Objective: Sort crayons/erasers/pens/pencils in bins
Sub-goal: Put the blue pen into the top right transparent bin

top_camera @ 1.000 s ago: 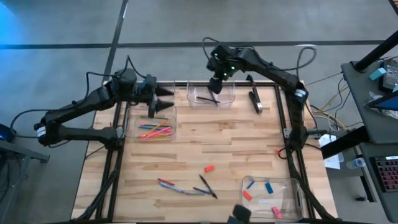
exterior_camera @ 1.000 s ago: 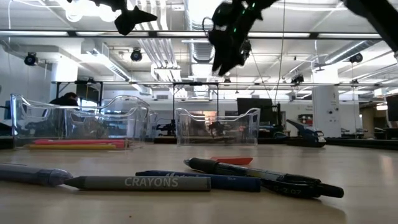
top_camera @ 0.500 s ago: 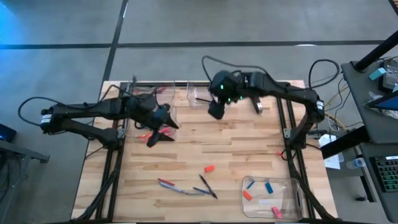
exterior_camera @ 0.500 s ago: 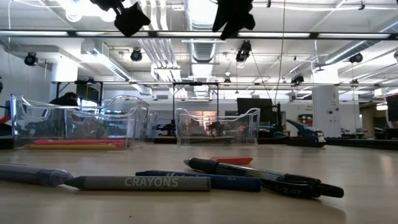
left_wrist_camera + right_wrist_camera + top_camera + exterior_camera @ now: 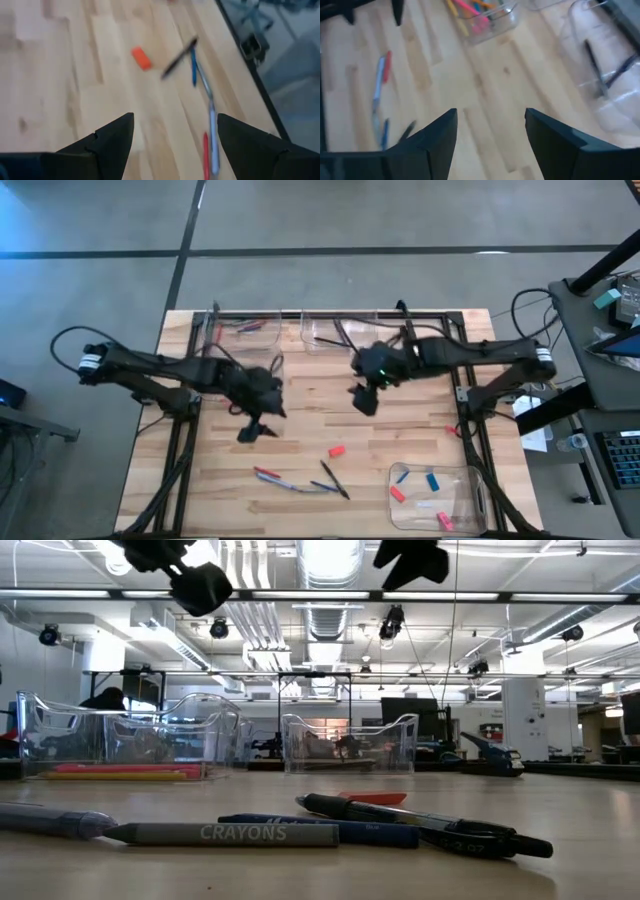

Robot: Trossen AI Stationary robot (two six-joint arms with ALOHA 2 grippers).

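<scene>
- A robotics lab or workshop in an open industrial hall — the bare ceiling point(image 5: 330, 600) shows exposed ducts, pipes and strip lights.
- A wooden table point(image 5: 300, 420) on a dark metal frame stands on grey concrete floor point(image 5: 350, 215).
- Far behind, well beyond the open jaws, are monitors point(image 5: 410, 712) and benches.
- A side desk point(image 5: 600, 330) holds cables and gear.

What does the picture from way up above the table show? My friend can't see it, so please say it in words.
Two dark robot arms reach over a wooden table, the left gripper and right gripper both open and empty. Loose pens and a red-orange eraser lie near the front, and clear bins sit at the back and front right.
</scene>
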